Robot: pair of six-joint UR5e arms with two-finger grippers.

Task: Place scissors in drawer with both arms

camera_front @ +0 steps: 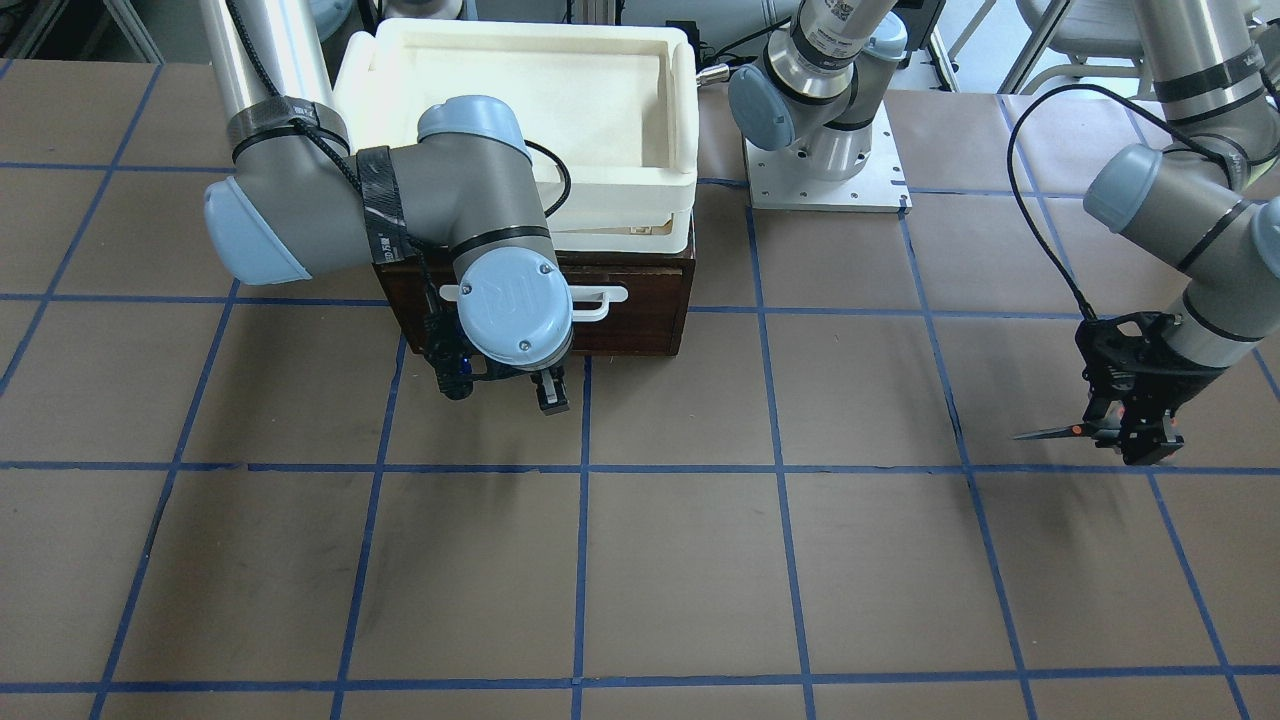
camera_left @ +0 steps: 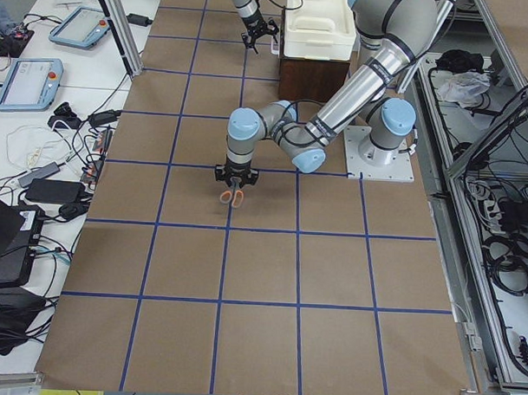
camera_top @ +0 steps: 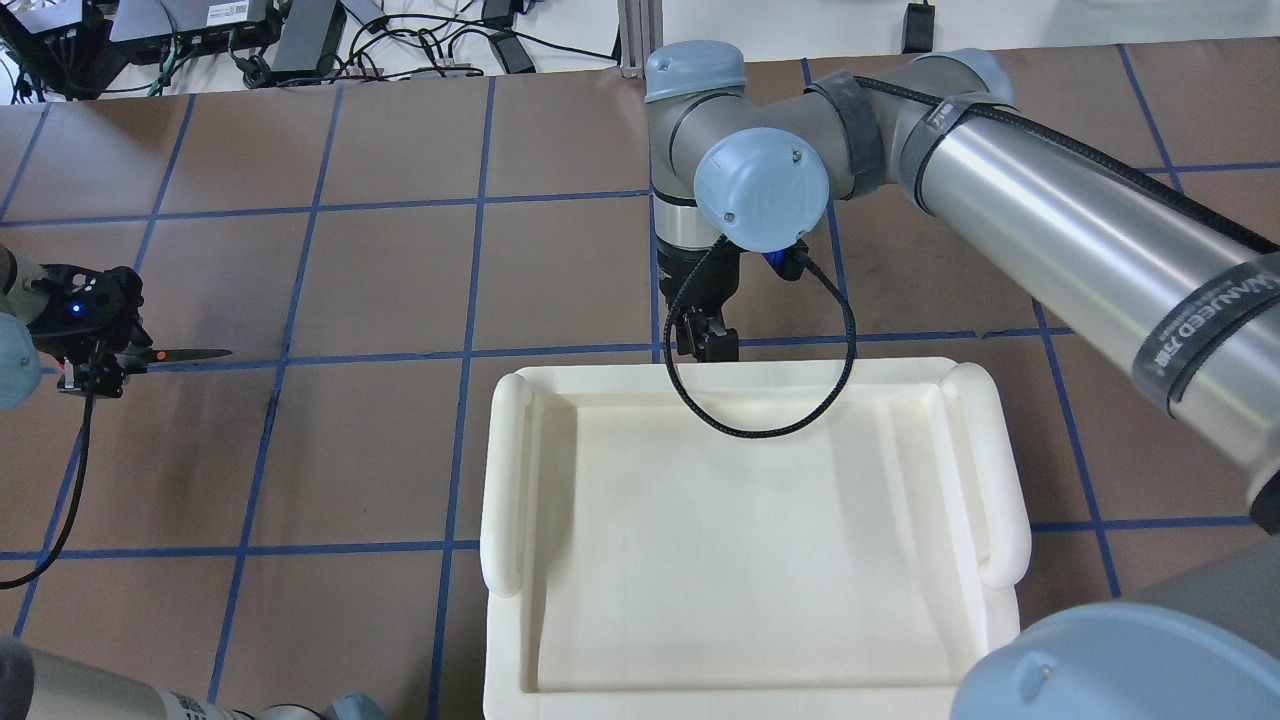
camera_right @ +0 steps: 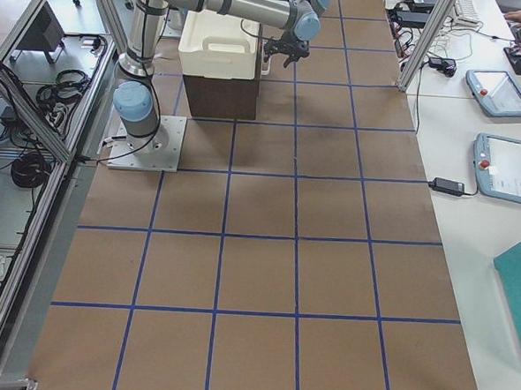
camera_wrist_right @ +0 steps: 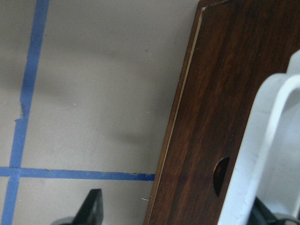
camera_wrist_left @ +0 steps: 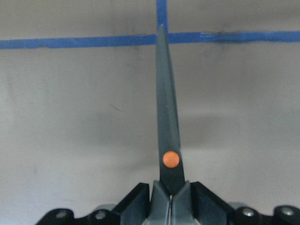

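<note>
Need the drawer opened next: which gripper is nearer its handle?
Right. The right gripper is at the handle; the left gripper, holding the scissors, is far away.

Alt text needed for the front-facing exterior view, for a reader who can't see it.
The left gripper, at the view's right, holds the scissors low over the table, blades pointing toward the centre. The right gripper hangs before the closed dark drawer, near its white handle; a cream tray sits on top.
</note>
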